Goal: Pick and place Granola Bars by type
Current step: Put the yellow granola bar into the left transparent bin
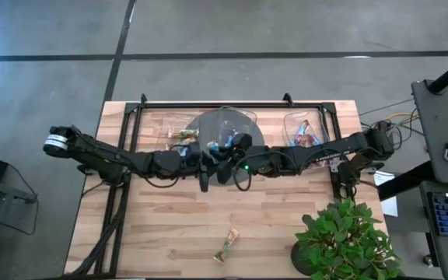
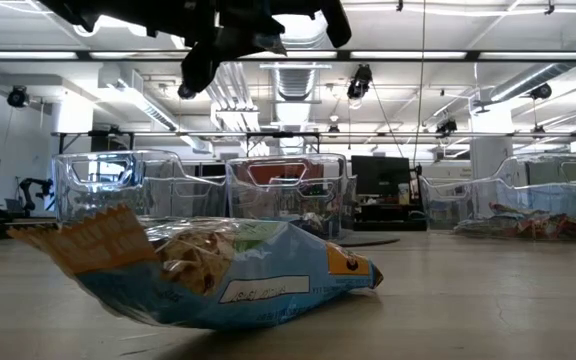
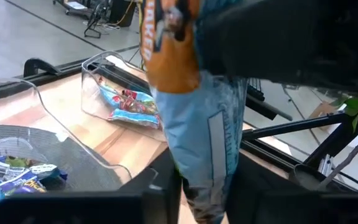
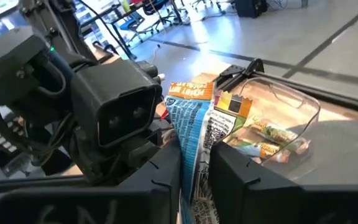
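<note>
One granola bar (image 3: 197, 137), light blue with an orange end (image 4: 191, 90), stands roughly upright in the air above the middle bin (image 1: 225, 124). My left gripper (image 3: 204, 186) comes from the table's left and my right gripper (image 4: 194, 180) from the right. They meet at the table's centre, both shut on this bar. Another bar (image 1: 228, 245) lies flat on the wood near the front edge and fills the low view's foreground (image 2: 218, 270). More bars lie in the left bin (image 1: 179, 134) and the right bin (image 1: 306, 134). My left gripper pinches the bar's lower blue part (image 3: 207, 177) between its two fingers, coming level from the table's left, across the bar. The bar is lifted clear and rises past the fingers with its orange end up. My right gripper pinches the blue wrapper below the orange end (image 4: 194, 155) between its two fingers, coming from the table's right and slanting slightly down. The fingers lie across the bar. The bar stands clear of the table, its orange end above the fingers.
A black frame (image 1: 232, 103) borders the table's far side and left. A potted plant (image 1: 344, 237) stands at the front right corner. The near half of the wooden table (image 1: 169, 225) holds only the loose bar and the plant.
</note>
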You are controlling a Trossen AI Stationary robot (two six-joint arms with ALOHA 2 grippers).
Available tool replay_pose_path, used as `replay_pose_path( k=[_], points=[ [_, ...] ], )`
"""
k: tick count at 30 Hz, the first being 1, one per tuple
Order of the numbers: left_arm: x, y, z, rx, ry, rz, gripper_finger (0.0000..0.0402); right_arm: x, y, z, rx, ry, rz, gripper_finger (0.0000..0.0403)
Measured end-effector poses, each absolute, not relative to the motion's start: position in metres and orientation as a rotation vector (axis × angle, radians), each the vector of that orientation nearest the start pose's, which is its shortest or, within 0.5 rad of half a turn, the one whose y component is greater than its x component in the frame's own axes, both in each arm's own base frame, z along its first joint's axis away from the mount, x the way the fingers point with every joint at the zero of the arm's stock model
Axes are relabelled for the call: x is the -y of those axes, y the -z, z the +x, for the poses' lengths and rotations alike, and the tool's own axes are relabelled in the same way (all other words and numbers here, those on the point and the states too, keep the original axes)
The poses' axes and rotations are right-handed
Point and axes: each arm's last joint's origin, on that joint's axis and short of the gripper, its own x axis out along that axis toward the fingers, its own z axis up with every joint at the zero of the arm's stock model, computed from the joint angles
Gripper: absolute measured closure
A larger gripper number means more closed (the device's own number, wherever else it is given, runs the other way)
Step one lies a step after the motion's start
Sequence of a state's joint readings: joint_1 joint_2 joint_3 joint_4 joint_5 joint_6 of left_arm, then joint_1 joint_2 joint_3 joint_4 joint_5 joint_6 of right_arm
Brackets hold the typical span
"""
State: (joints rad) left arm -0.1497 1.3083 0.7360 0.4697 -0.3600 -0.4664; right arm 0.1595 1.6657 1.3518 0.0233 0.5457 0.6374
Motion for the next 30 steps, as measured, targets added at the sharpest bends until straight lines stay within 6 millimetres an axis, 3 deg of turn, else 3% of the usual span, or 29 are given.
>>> replay_pose_path(
  k=[4,8,16,22,26,30],
  points=[
    [0.032,-0.264,0.281,-0.092,-0.240,-0.432,0.0357,-0.046,-0.318,0.382,-0.162,0.471,0.568,0.0308],
    [0.030,-0.266,0.273,-0.158,-0.297,-0.415,0.0360,-0.046,-0.317,0.379,-0.189,0.487,0.577,0.0271],
    [0.018,-0.275,0.226,-0.278,-0.560,-0.361,0.0360,-0.043,-0.328,0.370,-0.156,0.529,0.558,0.0214],
    [-0.008,-0.265,0.179,-0.466,-0.798,-0.438,0.0360,-0.040,-0.329,0.364,-0.186,0.556,0.552,0.0204],
    [-0.027,-0.251,0.171,-0.541,-0.816,-0.557,0.0355,-0.039,-0.326,0.365,-0.193,0.568,0.583,0.0204],
    [-0.044,-0.237,0.172,-0.561,-0.897,-0.578,0.0325,-0.039,-0.323,0.367,-0.202,0.569,0.589,0.0204]
  ],
)
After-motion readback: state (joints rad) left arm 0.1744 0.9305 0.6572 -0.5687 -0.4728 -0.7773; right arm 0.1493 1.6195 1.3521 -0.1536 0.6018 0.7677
